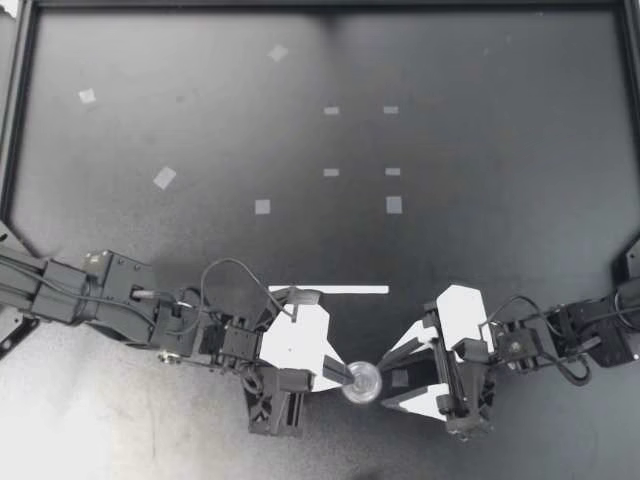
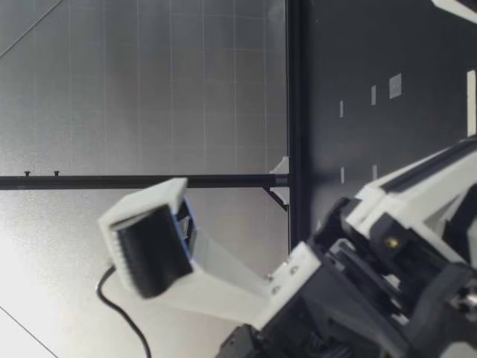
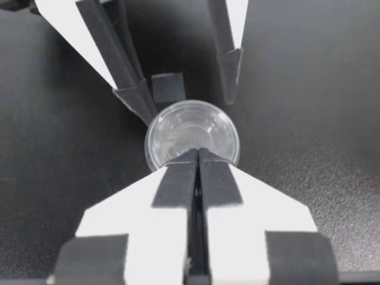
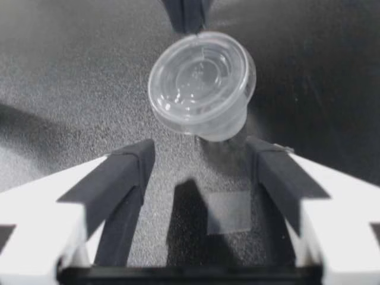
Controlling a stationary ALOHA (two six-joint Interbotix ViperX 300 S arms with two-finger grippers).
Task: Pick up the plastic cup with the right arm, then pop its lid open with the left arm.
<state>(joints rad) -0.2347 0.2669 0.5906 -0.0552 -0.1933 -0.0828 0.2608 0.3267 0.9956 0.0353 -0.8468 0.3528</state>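
Observation:
A small clear plastic cup (image 1: 361,384) hangs near the table's front edge, between my two grippers. My left gripper (image 1: 345,377) is shut on its rim; in the left wrist view the closed fingertips (image 3: 198,159) pinch the near edge of the cup (image 3: 193,138). My right gripper (image 1: 402,375) stands open just to the right of the cup without touching it. In the right wrist view the cup (image 4: 202,89) is tipped with its round face toward the open right gripper (image 4: 202,166), a little ahead of its fingers. Black and white arm parts fill the lower right of the low view.
Small pale tape squares (image 1: 394,205) dot the black table mat, and one lies under my right gripper (image 4: 228,212). A white strip (image 1: 335,290) lies just behind my left gripper. A black frame (image 1: 18,110) borders the mat at the left, back and right.

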